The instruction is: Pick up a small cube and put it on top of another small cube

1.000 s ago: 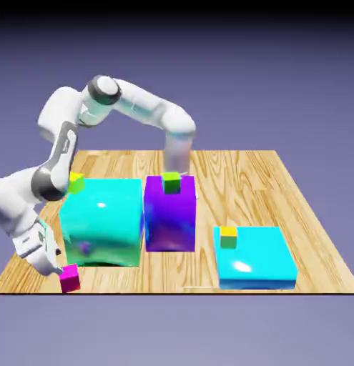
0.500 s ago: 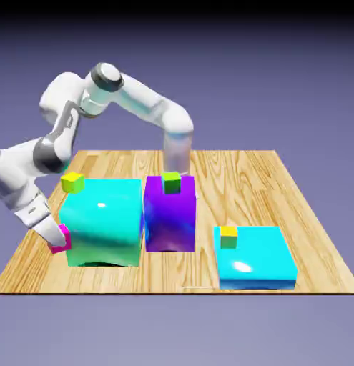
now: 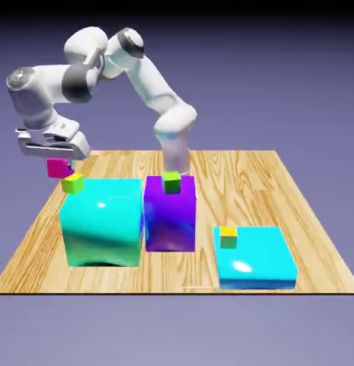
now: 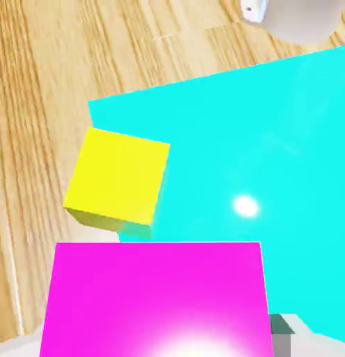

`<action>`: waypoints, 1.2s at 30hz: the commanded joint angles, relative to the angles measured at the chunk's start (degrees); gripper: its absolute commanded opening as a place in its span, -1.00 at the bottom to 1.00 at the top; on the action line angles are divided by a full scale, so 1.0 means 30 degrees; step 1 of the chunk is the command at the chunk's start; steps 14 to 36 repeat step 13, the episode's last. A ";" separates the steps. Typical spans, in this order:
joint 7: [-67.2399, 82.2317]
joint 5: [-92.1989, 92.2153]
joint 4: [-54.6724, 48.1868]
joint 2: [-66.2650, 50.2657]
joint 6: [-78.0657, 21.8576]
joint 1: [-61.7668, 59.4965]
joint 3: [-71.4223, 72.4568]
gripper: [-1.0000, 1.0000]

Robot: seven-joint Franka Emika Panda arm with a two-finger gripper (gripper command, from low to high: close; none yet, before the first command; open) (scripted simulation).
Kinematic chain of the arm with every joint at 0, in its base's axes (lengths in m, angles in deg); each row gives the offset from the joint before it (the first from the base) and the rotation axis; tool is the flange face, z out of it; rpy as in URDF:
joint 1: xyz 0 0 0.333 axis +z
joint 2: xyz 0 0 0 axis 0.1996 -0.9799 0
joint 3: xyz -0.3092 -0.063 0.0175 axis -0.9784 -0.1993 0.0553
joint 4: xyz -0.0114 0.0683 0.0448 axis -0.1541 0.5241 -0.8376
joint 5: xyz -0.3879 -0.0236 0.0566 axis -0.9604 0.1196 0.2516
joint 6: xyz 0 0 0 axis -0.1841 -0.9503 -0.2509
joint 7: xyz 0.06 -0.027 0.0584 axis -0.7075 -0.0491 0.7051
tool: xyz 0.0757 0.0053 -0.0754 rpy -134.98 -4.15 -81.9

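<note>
Since the earlier frames your arm has swung up from the table's near corner on the exterior view's left, carrying the magenta cube [image 3: 59, 168] off the wood and above the tall cyan block [image 3: 102, 221]. You now have the gripper [image 3: 58, 163] pinching that cube: its jaws are closed on the magenta sides, and in the hand view the cube [image 4: 157, 300] fills the bottom of the picture, with a grey fingertip [image 4: 281, 333] showing just beside its right edge.

Your target, the yellow-topped lime cube [image 3: 74, 183], sits on the far left corner of the cyan block's top. The magenta cube hangs just above it and slightly toward the exterior view's left; you cannot tell whether the two touch. In the hand view the lime cube [image 4: 118, 178] lies above the magenta one, offset to the left.

Elsewhere you have a green cube [image 3: 171, 182] on the purple block [image 3: 169, 213], and another yellow-topped cube [image 3: 228, 237] on the low cyan slab [image 3: 254, 259].
</note>
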 commanded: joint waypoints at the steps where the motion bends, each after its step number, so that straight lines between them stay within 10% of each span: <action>1: 0.0826 -0.0098 0.0362 -0.0371 -0.0301 -0.0659 0.0575 -1.00; 10: 0.2247 -0.1731 0.4239 -0.0275 0.1826 -0.3273 0.0417 -1.00; 11: 0.2247 -0.1731 0.4239 -0.0275 0.1826 -0.3273 0.0417 1.00; 36: 0.2436 -0.1434 0.3548 -0.0480 0.1268 -0.3056 0.0577 1.00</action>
